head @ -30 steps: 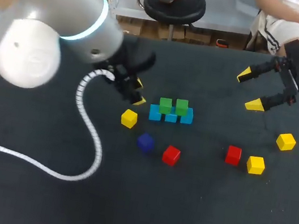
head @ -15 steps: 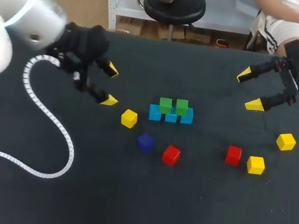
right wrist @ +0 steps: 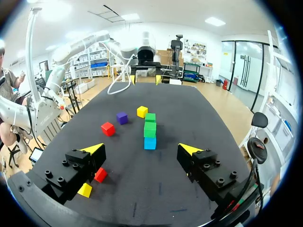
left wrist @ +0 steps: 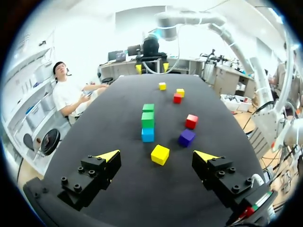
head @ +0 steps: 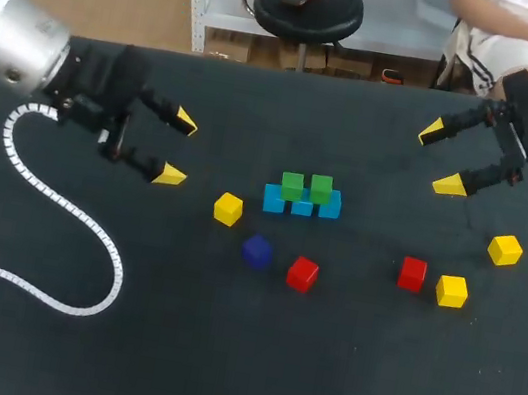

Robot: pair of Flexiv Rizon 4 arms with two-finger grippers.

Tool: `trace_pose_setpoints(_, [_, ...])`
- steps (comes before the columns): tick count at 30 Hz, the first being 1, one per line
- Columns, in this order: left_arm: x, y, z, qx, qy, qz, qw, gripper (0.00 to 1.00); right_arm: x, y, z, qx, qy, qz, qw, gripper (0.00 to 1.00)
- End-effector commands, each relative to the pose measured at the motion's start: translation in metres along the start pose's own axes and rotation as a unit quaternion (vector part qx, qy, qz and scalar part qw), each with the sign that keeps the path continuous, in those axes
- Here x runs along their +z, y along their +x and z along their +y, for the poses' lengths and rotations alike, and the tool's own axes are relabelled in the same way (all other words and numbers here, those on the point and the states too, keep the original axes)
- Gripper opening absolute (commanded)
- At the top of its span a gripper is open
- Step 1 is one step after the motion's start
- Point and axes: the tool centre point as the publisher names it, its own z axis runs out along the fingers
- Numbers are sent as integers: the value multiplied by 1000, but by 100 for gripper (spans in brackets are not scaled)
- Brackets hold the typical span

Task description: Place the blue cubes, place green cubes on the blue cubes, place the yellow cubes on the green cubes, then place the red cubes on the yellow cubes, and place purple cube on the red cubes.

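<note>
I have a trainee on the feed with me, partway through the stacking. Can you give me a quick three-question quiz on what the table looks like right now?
1. Count: how many yellow cubes lie on the table?
2. True or false: the left gripper and the right gripper are both open and hold nothing.
3. What sits on the blue cubes? A. two green cubes. B. one yellow cube. C. nothing.
Key: 1. three. 2. true. 3. A.
</note>
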Motion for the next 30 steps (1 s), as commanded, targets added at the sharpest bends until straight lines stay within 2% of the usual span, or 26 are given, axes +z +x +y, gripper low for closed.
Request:
trace_pose_setpoints(1, [2,3,12,5,30,-11,999,100,0,0,0,-1,1,0,1000,100])
trace_pose_setpoints(11, [23,-10,27,-1,51,15,999,100,0,0,0,-1,1,0,1000,100])
trace_pose_setpoints(15, [27,-11,36,-33,30,44,998,100,0,0,0,-1,1,0,1000,100])
trace_pose_setpoints(20, [25,-15,43,-37,-4,53,998,100,0,0,0,-1,1,0,1000,100])
trace_pose_setpoints(30, [14,-10,63,-32,1,58,998,100,0,0,0,-1,1,0,1000,100])
